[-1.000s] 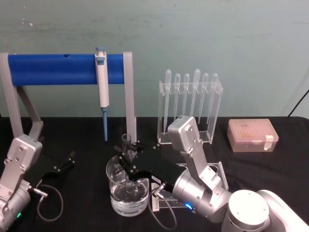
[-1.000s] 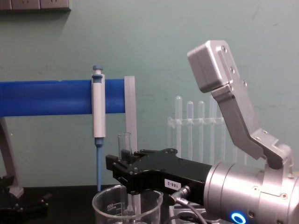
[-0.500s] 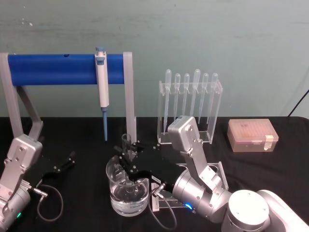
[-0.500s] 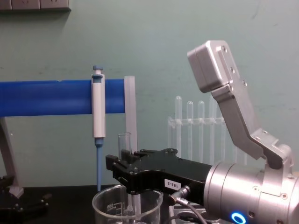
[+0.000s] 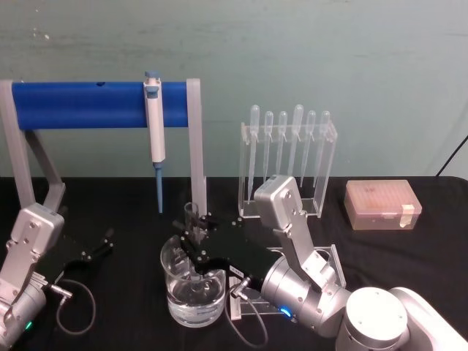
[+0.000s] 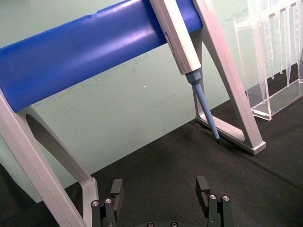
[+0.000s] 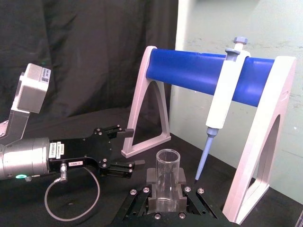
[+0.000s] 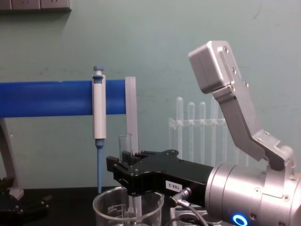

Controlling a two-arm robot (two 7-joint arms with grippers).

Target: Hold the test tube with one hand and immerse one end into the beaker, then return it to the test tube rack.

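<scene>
Black cloth covers the worktop (image 5: pixel 409 256) in front of me, and a pale green wall (image 5: pixel 292 58) closes off the back.

Nearest to me is my right end effector (image 5: pixel 194 245), a black two-finger unit on a silver wrist with a blue glowing ring. It is pinching a clear, straight glass test tube (image 5: pixel 191 213) between its fingers. The tube stands upright, with its open rimmed top rising just above the fingers. Its lower part drops straight down from them into the wide clear glass beaker (image 5: pixel 191 296) with white printed marks.

That beaker sits directly beneath the end effector and holds clear liquid. I cannot tell whether the tube's lower end reaches the liquid.

Well off to the left of the right end effector, my left end effector (image 5: pixel 99 246) sits low over the cloth. Its black fingers are spread and hold nothing.

Behind the right end effector and a little to its left, a white-and-blue pipettor (image 5: pixel 154 139) hangs from a blue horizontal bar (image 5: pixel 73 104) on grey legs.

Behind it to the right stands a clear acrylic rack (image 5: pixel 327 168) holding six thin bulb-topped plastic pipettes (image 5: pixel 283 146).

Farther right again, well apart from the end effector, a translucent orange lidded box (image 5: pixel 382 205) rests on the cloth.
</scene>
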